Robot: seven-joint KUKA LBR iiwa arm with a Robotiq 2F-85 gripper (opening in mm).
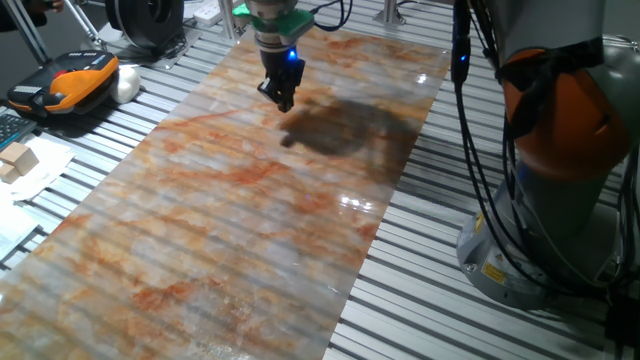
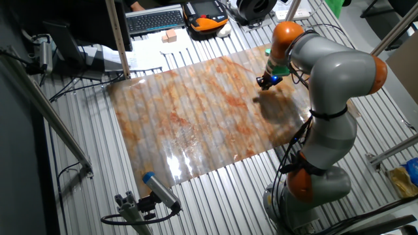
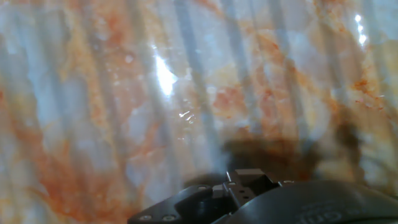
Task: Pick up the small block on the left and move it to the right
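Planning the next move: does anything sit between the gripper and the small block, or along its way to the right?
Nothing visible does. Around the gripper the marbled sheet shows only the arm's shadow. I cannot pick out the small block in any view, nor tell whether the fingers hold it.

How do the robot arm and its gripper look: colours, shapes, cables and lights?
The arm has thick, rounded silver-grey links with orange bands at the joints. Near the wrist there is a green part. The gripper is small and black, with two short dark fingers and a blue light glowing on its body. Black cables hang along the arm toward its grey base.
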